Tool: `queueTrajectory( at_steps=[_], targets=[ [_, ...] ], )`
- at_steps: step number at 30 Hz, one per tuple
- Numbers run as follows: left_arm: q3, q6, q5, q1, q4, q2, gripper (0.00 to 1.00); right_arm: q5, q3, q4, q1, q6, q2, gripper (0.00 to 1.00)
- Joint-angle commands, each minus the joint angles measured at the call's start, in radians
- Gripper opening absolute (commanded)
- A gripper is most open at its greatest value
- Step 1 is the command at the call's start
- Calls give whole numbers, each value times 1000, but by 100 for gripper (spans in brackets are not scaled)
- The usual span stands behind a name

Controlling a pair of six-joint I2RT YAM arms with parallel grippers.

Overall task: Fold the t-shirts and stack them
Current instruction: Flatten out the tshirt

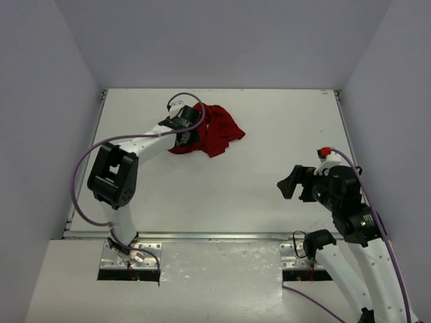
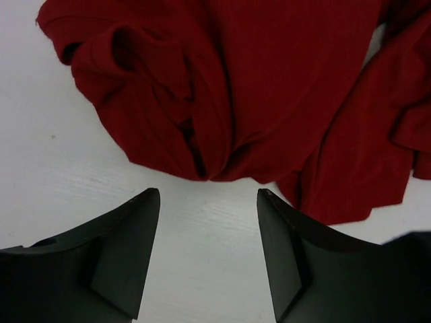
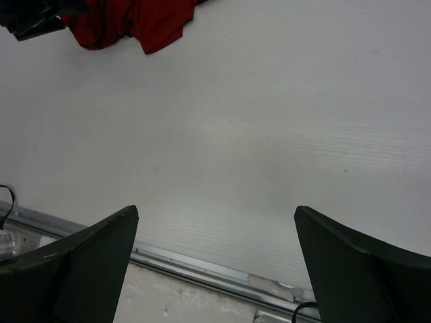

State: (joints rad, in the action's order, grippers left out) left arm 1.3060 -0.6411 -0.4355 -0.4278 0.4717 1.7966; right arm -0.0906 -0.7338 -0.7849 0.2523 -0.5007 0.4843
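Note:
A dark red t-shirt [image 1: 215,130] lies crumpled in a heap on the white table at the back, left of centre. It fills the top of the left wrist view [image 2: 256,87] and shows far off in the right wrist view [image 3: 135,23]. My left gripper [image 1: 183,140] is open and empty at the heap's near-left edge; in its own view its midpoint [image 2: 208,195] is just short of the cloth's folded edge, over bare table. My right gripper [image 1: 289,183] is open and empty, held above the table's front right, far from the shirt [image 3: 215,212].
The white table [image 1: 269,155] is walled on the left, back and right. A metal rail [image 1: 215,235] runs along its front edge and shows in the right wrist view [image 3: 195,266]. The arm bases [image 1: 131,259] sit below it.

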Motion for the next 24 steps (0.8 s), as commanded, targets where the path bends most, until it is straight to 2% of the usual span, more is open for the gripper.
queueTrajectory(
  at_steps=[1,3,6,8,12,14,15,17,22,24],
  targets=[
    [97,27,-92,0,1,79,58,-46,8,53,5,2,0,99],
    [122,75,-82,1,-48,107,58,-63,27,64,5,1,-6,99],
    [162,84,-68,3,-32,167,56,-96,45,81,7,-2,3,99],
    [162,75,-63,3,-27,202,48,-101,56,88,5,-2,10,99],
    [145,60,-60,8,-42,234,37,-109,71,117,5,-7,23,99],
    [141,58,-69,9,-38,230,17,-129,74,125,5,-7,31,99],
    [133,58,-78,9,-42,212,14,-148,76,140,5,-7,39,99],
    [101,66,-65,21,-73,189,1,-249,80,165,7,-6,66,99],
    [87,57,-94,40,-53,110,0,-386,154,436,11,-77,206,99],
    [67,47,-92,35,-31,33,0,-370,171,591,48,-117,370,99]
  ],
)
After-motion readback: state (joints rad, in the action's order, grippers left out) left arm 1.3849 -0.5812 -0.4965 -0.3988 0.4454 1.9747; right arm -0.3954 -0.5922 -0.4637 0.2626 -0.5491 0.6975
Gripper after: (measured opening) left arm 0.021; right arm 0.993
